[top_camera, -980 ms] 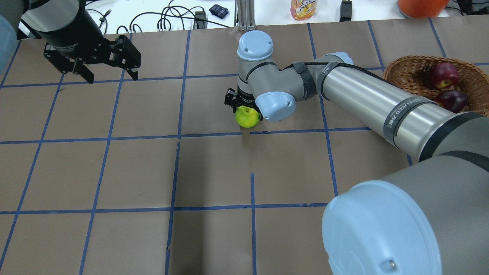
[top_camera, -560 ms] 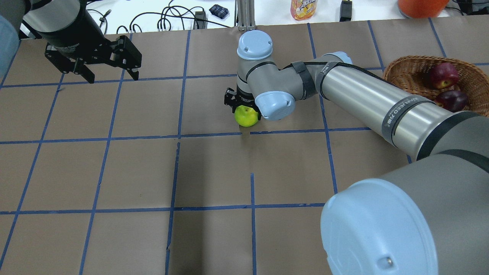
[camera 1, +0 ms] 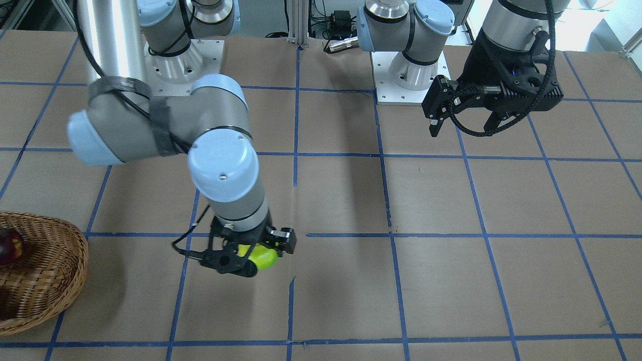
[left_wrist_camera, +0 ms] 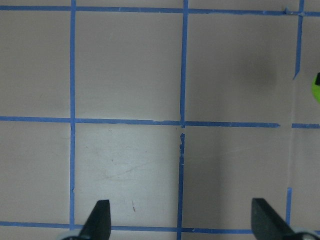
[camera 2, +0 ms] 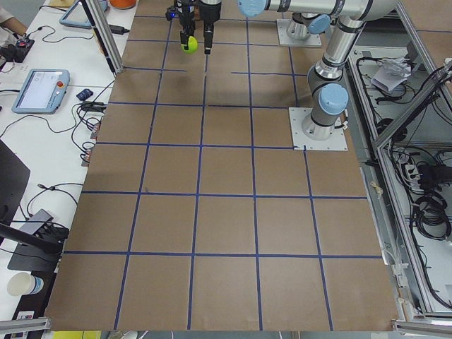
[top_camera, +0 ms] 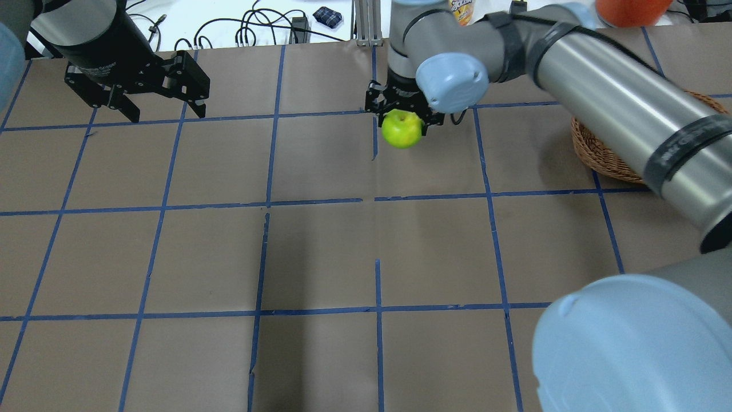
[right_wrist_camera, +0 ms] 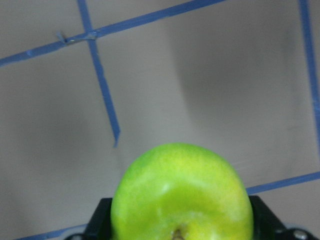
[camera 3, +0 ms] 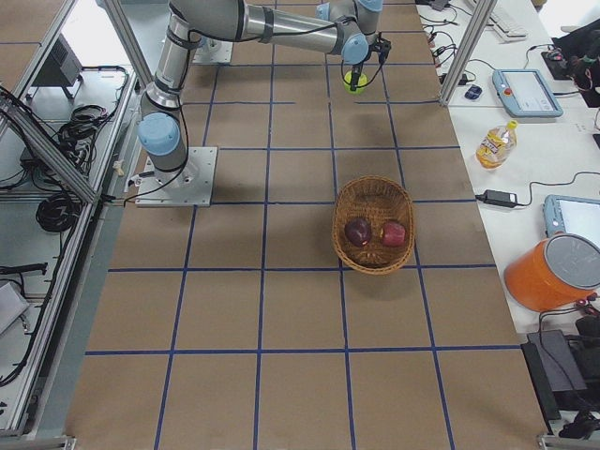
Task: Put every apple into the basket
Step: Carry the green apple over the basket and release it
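Change: Within the last second the yellow-green apple (top_camera: 402,129) left the bench (top_camera: 320,252). It had sat on the paper under the right arm's wrist, and now hung clear of it, shifted up and toward the basket side of the overhead view.
Green apple: Held in the air, with its blurred shadow on the bare paper below and its stem end toward the wrist camera.
Right claw (camera 1: 258,253): Clamped on the apple's two sides and pointing down.
Basket (camera 3: 375,184): On the bench's right half, well apart from the lifted fruit.
Other apples: The red apple (camera 3: 394,232) and the maroon apple (camera 3: 357,231) lay side by side inside the basket.
Left claw (top_camera: 168,114): Jaws spread and empty, hovering over the bench's far left where it had been a second earlier.
Meaning: Pickup of the last apple looked done. What remained was probably the carry across to the basket and a release over its free space.
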You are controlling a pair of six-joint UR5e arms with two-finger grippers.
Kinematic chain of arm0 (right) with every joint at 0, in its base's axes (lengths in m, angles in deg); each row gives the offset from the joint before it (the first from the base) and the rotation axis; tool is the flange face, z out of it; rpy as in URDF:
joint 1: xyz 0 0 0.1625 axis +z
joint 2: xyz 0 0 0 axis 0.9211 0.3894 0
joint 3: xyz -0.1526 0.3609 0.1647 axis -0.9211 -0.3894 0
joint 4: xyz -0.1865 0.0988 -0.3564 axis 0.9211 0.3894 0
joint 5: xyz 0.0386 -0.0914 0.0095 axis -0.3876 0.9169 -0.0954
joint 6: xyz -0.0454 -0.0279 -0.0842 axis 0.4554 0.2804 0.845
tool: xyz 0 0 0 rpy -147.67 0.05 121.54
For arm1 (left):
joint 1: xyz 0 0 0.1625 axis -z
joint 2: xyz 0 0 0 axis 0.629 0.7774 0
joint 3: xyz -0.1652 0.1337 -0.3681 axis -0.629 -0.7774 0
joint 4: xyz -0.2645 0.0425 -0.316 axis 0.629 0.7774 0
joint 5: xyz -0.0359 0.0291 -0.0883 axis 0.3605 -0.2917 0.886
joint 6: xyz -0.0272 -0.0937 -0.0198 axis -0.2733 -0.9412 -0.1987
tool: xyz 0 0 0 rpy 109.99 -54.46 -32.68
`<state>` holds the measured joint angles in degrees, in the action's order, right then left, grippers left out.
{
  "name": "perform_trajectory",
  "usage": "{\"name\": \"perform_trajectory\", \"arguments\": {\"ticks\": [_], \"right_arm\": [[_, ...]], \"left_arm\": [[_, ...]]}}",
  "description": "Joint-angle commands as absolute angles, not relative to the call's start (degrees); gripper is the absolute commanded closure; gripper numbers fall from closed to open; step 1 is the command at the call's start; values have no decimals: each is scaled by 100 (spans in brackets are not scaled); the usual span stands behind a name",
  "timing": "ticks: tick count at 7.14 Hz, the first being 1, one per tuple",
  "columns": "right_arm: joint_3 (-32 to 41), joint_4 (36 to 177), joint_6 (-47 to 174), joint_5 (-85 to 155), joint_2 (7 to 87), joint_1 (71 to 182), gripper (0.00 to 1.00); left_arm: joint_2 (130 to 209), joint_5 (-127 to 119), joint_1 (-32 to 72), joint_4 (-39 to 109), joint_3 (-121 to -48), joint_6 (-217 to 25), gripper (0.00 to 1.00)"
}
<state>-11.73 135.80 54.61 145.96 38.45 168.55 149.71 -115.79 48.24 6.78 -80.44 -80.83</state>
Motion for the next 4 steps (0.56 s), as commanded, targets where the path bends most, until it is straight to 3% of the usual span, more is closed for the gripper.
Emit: {"name": "perform_trajectory", "arguments": {"ticks": [1,4], "right_arm": [[-1257,12920,7207,14904,4318,15880,96],[-1221,12901,9522,15266,4303,14281,97]], "left_arm": [[15034,-11589,4821,676,-7981,-8082,0],[15035,-11580,4830,667,-7972,-8082,0]]}}
